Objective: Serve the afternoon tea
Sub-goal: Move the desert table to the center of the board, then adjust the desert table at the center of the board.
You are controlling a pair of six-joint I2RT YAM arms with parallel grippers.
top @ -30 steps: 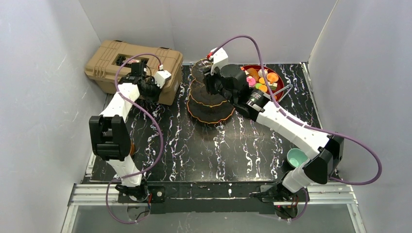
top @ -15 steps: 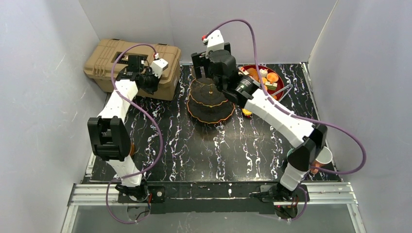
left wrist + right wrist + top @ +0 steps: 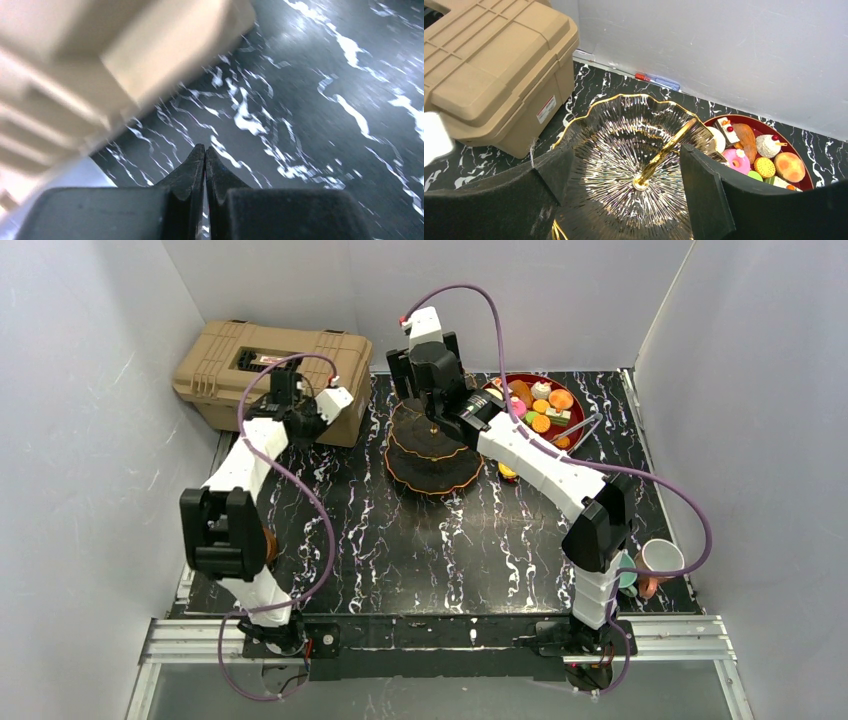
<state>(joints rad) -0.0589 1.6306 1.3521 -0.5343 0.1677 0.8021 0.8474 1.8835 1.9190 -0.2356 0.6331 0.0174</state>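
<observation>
The dark three-tier stand point(image 3: 430, 458) with gold scalloped rims stands at the back middle of the table. My right gripper point(image 3: 422, 375) hangs open above it. In the right wrist view its fingers point(image 3: 704, 185) flank the top tier point(image 3: 624, 145) and the gold handle point(image 3: 669, 147) without touching. The toy sweets point(image 3: 540, 405) lie in a red bowl point(image 3: 758, 121) to the stand's right. One sweet point(image 3: 508, 473) lies loose on the table. A white cup point(image 3: 662, 557) and a teal cup point(image 3: 627, 578) stand at the near right. My left gripper point(image 3: 205, 150) is shut and empty beside the tan case.
The big tan case point(image 3: 270, 375) fills the back left corner and shows in the left wrist view point(image 3: 100, 60). White walls close in the black marble table point(image 3: 420, 550). A red and blue screwdriver point(image 3: 656, 81) lies at the back wall. A brown saucer point(image 3: 270, 542) sits behind the left arm.
My right gripper has moved from the stand's right side to above its top tier. The right elbow has swung in, uncovering the cups. The left arm has shifted only slightly.
</observation>
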